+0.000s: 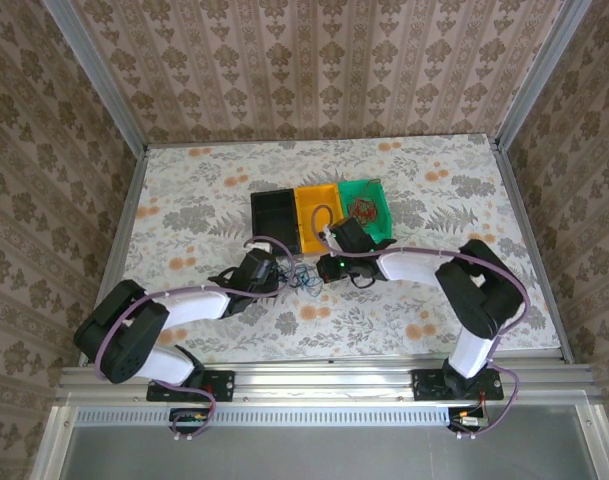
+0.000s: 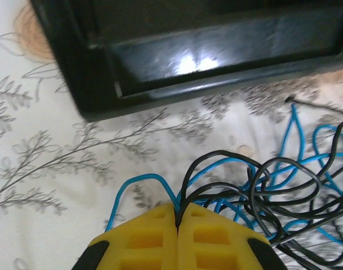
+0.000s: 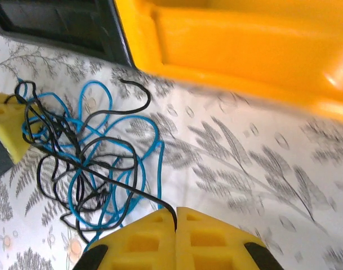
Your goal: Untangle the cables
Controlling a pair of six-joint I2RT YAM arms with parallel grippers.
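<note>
Blue & black cables (image 3: pixel 87 163) lie in one loose knot on the flowered table (image 1: pixel 184 200), just in front of the black bin (image 1: pixel 274 220) & orange bin (image 1: pixel 316 215), btw the two pincers. Left pincer (image 2: pixel 178 216): fingers pressed together, nipping a blue & a black strand at the tip. Right pincer (image 3: pixel 176 216): also closed tight, w/ one black strand caught in the seam.
</note>
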